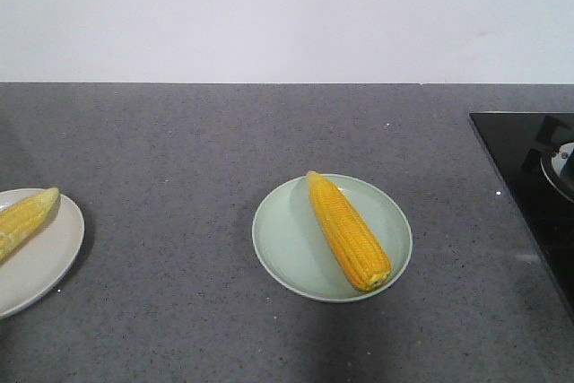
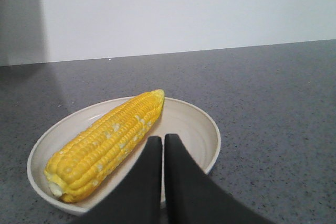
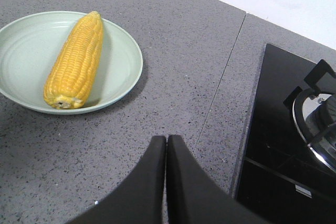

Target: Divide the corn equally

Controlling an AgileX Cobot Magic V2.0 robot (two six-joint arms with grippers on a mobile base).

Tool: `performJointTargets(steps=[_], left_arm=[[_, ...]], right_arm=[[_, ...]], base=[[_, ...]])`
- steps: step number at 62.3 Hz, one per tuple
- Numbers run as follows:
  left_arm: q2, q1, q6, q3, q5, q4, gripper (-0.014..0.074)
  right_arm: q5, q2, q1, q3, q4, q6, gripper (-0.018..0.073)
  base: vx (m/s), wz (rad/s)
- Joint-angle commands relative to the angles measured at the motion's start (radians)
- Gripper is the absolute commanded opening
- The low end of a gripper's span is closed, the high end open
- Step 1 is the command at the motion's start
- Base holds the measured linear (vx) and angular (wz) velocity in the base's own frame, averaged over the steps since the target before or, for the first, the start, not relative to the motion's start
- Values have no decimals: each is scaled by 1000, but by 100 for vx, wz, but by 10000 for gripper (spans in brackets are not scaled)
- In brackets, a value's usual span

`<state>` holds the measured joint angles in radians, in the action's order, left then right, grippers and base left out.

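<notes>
One yellow corn cob [image 1: 348, 230] lies on a pale green plate [image 1: 285, 239] in the middle of the grey counter; the right wrist view shows the same cob [image 3: 75, 60] and plate [image 3: 126, 56]. A second cob [image 1: 25, 218] rests on a cream plate [image 1: 45, 262] at the left edge, seen close in the left wrist view as cob [image 2: 105, 142] and plate [image 2: 202, 129]. My left gripper [image 2: 163, 139] is shut and empty, just in front of the cream plate's near rim. My right gripper [image 3: 166, 139] is shut and empty over bare counter, right of the green plate.
A black glass hob [image 1: 529, 177] with a metal burner [image 3: 317, 124] takes up the right end of the counter. A white wall [image 1: 287, 15] runs behind the counter. Neither arm shows in the front view.
</notes>
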<state>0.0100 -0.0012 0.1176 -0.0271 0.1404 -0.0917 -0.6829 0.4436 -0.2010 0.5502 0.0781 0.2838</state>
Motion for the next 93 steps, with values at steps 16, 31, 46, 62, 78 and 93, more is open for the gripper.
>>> performJointTargets(steps=[16, 31, 46, 62, 78, 93], left_arm=[[17, 0, -11, -3, -72, -2, -7], [17, 0, -11, -3, -72, -2, -7], [17, 0, -11, -3, -72, -2, -7], [16, 0, -11, -3, -72, -2, -7], [16, 0, -11, -3, -72, -2, -7], [16, 0, -11, -3, -72, -2, -7]], right_arm=[[73, 2, 3, 25, 1, 3, -4], [222, -123, 8, -137, -2, 7, -4], [344, -352, 145, -358, 3, -81, -4], [410, -461, 227, -465, 1, -101, -4], [670, -461, 222, -594, 2, -168, -4], [683, -461, 222, -590, -5, -178, -4]], base=[[0, 0], [0, 0], [0, 0], [0, 0], [0, 0], [0, 0]])
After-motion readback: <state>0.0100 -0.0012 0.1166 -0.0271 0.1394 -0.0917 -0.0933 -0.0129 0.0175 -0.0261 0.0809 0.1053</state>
